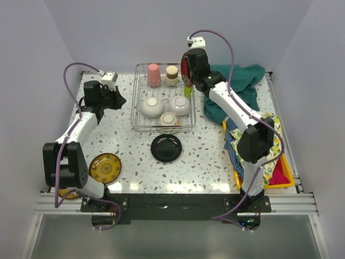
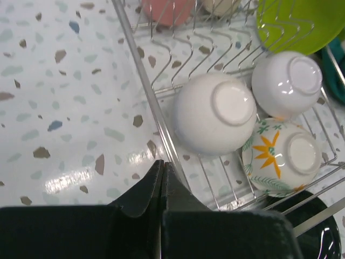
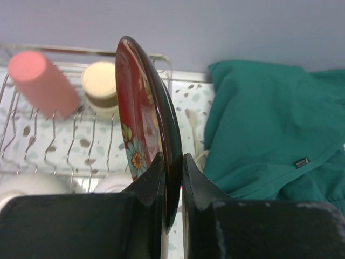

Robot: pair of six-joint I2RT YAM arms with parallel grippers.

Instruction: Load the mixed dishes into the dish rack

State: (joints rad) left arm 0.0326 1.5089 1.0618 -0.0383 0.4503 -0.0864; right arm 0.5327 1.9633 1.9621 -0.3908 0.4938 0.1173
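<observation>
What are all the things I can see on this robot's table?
dish rack: one, silver wire, back middle
white bowls: two, white, upside down in the rack
floral bowl: one, white with an orange flower, upside down in the rack
pink cup: one, salmon pink, back of the rack
cream cup: one, cream, beside the pink cup
green plate: one, lime, in the rack
red floral plate: one, red, held on edge above the rack's back right
black plate: one, black, before the rack
gold plates: two, brown-gold, near left
green cloth: one, teal, back right
yellow tray: one, yellow, right edge
patterned cloth: one, blue and yellow, on the tray
left gripper: one, black, shut, empty
right gripper: one, black, pinching the red floral plate
</observation>
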